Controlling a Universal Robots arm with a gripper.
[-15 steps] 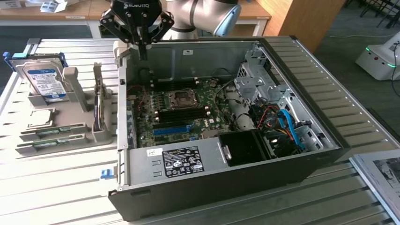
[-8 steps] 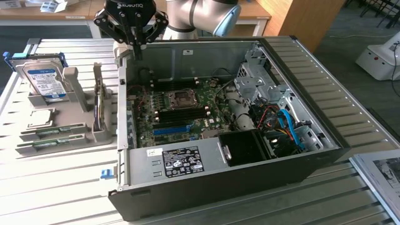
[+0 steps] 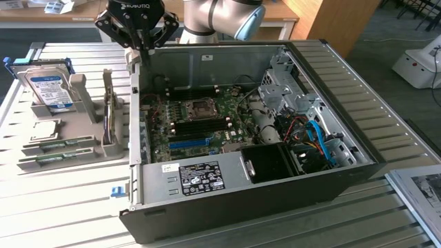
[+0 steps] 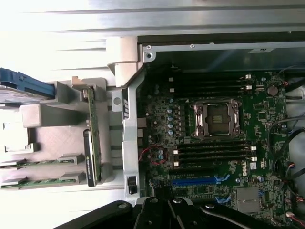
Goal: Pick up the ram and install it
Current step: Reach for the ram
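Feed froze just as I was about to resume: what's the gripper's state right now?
Gripper: shut, nothing held; it hangs over a corner of the open computer case.

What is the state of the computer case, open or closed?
Open. The computer case lies on its side with no panel on top, and the motherboard inside is plainly visible.

The ram (image 3: 65,143) is green, its holder (image 3: 77,90) grey, the hard drive's (image 3: 48,85) label blue, the computer case (image 3: 276,206) black.
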